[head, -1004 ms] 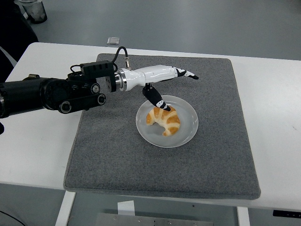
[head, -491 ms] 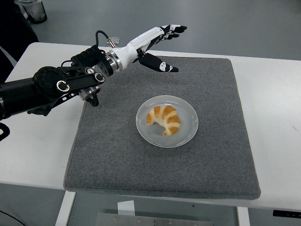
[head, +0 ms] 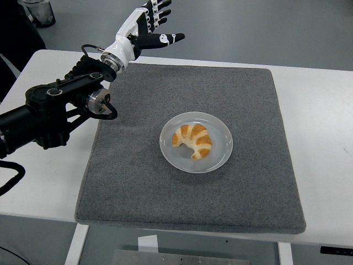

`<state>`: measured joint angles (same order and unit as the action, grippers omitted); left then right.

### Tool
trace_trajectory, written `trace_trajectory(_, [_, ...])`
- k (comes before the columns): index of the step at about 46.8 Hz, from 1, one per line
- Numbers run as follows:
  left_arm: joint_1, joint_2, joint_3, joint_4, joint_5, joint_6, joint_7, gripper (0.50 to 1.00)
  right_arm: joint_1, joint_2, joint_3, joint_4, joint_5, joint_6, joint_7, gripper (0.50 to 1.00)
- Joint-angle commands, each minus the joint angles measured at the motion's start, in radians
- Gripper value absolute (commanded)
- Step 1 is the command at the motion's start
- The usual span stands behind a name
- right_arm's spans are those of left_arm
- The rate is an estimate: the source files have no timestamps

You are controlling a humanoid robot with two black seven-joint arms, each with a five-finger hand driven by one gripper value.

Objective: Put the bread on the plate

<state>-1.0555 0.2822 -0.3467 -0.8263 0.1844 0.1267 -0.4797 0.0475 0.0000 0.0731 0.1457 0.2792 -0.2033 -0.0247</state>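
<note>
A golden croissant [head: 192, 140] lies on the white round plate [head: 219, 155], which sits in the middle of the grey mat [head: 248, 105]. My left hand [head: 148, 23] is raised high above the mat's far left corner, well away from the plate, with its fingers spread and holding nothing. The black left arm [head: 55, 107] stretches in from the left edge. The right arm does not show.
The grey mat covers most of the white table [head: 320, 110]. A small square object [head: 132, 47] lies on the floor beyond the table's far edge. A dark container [head: 38, 12] stands at the top left corner.
My left hand has let go of the croissant on the plate and lifted up and back to the left, away from the plate. The croissant stays put.
</note>
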Motion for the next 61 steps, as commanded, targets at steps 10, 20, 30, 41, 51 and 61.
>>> trace_trajectory(10, [0.005,0.005,-0.023,0.064,-0.264,0.039,0.050,0.994,-0.001,0.000,0.001,0.000,0.002,0.001,-0.001,0.952])
trace_trajectory(20, [0.015,0.000,-0.032,0.067,-0.328,0.128,0.061,0.992,-0.001,0.000,0.001,0.000,0.002,0.001,-0.006,0.952])
trace_trajectory(30, [0.066,0.003,-0.146,0.059,-0.382,0.137,0.058,0.994,0.000,0.000,0.004,0.000,0.003,0.001,-0.006,0.952])
trace_trajectory(41, [0.123,-0.017,-0.236,0.056,-0.373,0.116,0.018,0.996,-0.001,0.000,0.007,0.002,0.005,0.001,-0.006,0.952])
trace_trajectory(51, [0.152,-0.040,-0.285,0.039,-0.375,0.100,-0.043,0.996,-0.001,0.000,0.008,0.002,0.005,-0.001,-0.006,0.952])
trace_trajectory(61, [0.166,-0.057,-0.302,0.041,-0.373,0.102,-0.046,0.996,0.000,0.000,0.011,0.002,0.011,-0.010,-0.008,0.952])
